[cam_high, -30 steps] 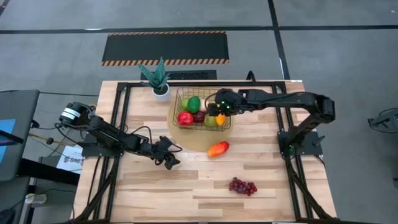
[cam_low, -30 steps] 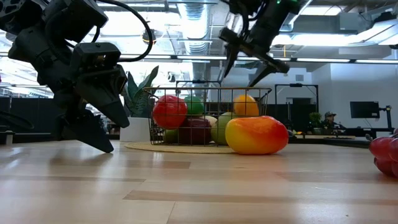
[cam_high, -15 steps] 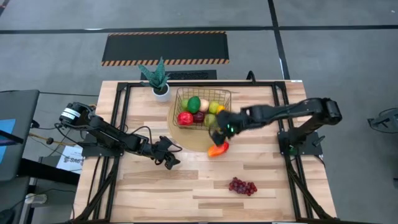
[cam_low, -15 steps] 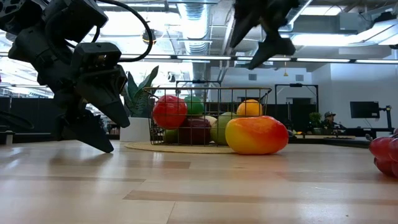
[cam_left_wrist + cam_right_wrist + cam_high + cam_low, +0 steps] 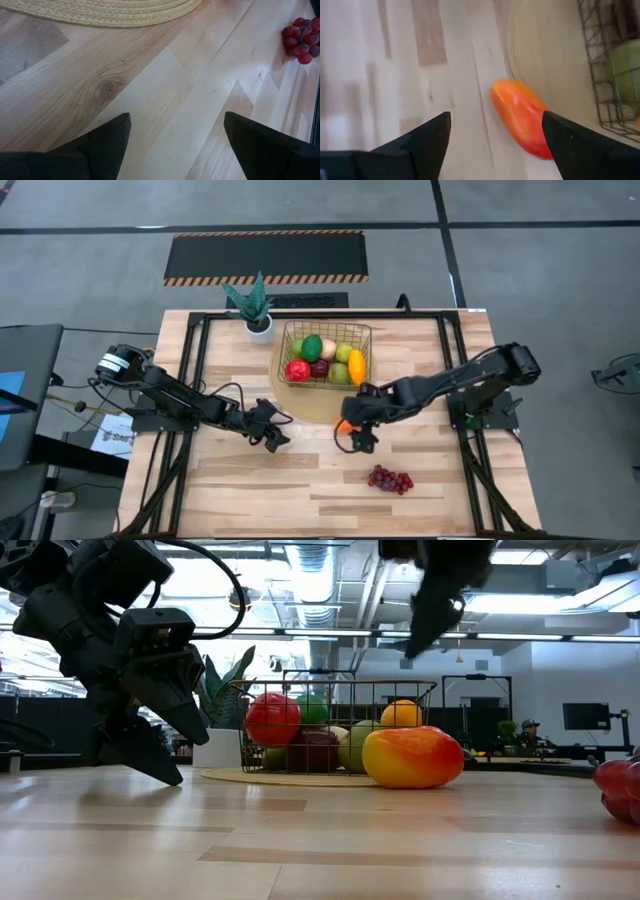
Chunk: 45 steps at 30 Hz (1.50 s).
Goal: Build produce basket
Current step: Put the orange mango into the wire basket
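right gripper [image 5: 356, 436] left basket [image 5: 326, 355], now over mango [image 5: 522, 118], jaws apart | mango on counter [image 5: 300, 480] at mat edge | left gripper [image 5: 275, 436] unchanged, jaws apart

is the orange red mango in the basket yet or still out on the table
Out. The mango lies on the table at the woven mat's edge, outside the basket, with the open right end effector above it.
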Each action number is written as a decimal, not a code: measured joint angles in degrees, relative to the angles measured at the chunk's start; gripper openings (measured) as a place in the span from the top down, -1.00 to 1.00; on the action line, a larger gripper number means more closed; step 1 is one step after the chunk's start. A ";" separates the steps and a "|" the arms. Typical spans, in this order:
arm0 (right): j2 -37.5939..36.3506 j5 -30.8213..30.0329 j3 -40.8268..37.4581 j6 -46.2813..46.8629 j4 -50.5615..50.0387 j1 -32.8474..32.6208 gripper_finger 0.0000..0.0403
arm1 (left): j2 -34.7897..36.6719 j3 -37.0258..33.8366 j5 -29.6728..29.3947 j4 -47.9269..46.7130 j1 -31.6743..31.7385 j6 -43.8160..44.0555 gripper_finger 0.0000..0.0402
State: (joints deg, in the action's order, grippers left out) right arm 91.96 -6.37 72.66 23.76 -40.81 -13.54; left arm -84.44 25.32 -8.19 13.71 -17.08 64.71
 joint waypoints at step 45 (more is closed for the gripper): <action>12.99 3.36 0.75 -4.75 -2.94 1.42 -0.25 | -0.02 0.02 -1.49 -0.17 0.02 0.90 -0.58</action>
State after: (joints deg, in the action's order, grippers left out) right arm 104.94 -3.02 73.42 19.01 -43.75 -12.12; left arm -84.47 25.34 -9.67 13.54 -17.06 65.60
